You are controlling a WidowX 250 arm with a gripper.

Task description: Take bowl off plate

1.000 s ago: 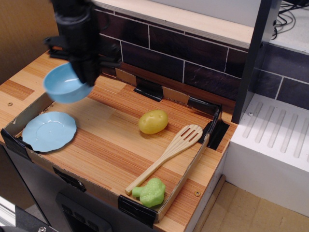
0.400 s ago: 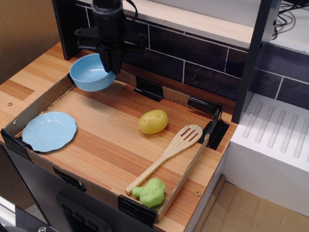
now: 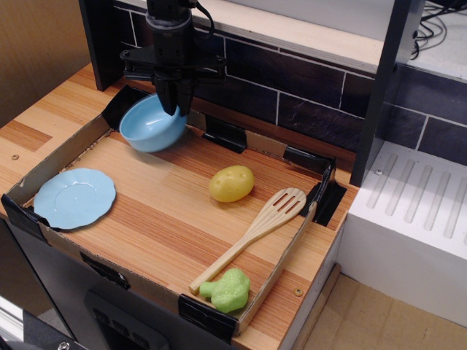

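Observation:
The light blue bowl (image 3: pixel 152 124) hangs tilted at the back left of the wooden tray, close above the tray floor near the back wall. My gripper (image 3: pixel 174 102) comes down from above and is shut on the bowl's far rim. The flat light blue plate (image 3: pixel 74 197) lies bare at the front left corner of the tray, well apart from the bowl.
A yellow potato (image 3: pixel 232 183) sits mid-tray. A wooden slotted spatula (image 3: pixel 252 236) and a green broccoli-like toy (image 3: pixel 228 289) lie at the front right. The tray has low cardboard walls (image 3: pixel 58 162). A dark tiled wall (image 3: pixel 292 80) stands behind, a white rack (image 3: pixel 416 211) at right.
My gripper carried the bowl from above the tray's left side rightwards and back, then lowered it towards the tray floor by the back wall. The plate has not moved.

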